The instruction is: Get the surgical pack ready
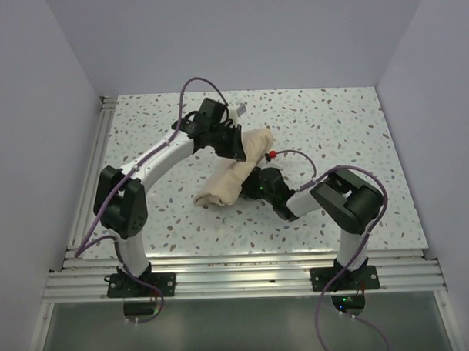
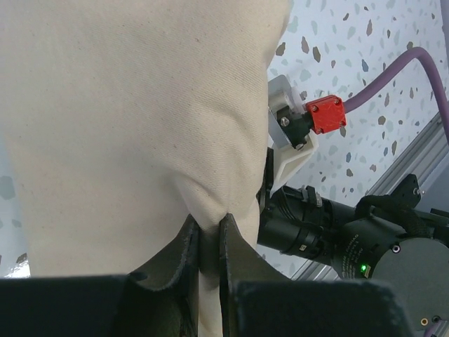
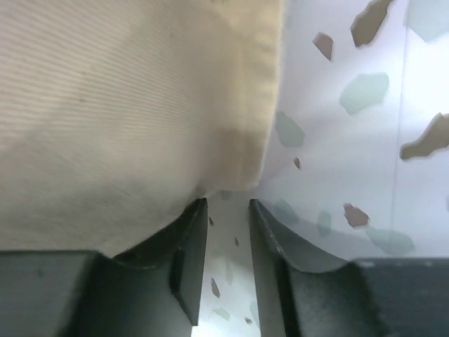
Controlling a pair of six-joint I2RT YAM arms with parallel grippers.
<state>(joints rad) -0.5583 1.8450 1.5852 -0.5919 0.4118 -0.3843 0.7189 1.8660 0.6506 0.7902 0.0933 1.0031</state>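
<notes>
Cloth bundle [image 1: 233, 174] on my speckled table [image 1: 356, 133]: my left claw [image 2: 209, 225] pinches a fold, my right claw [image 3: 228, 205] parted, empty, beside its edge

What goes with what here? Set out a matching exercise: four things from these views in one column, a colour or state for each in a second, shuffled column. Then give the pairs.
Column one
1. left gripper
2. right gripper
3. cloth bundle
4. plug on the cable end

Column two
A. red
B. tan, lying on the speckled table
C. jaws apart, nothing between them
D. jaws closed on a fold of fabric

Pairs: 1-D, 2-C, 3-B, 4-A
</notes>
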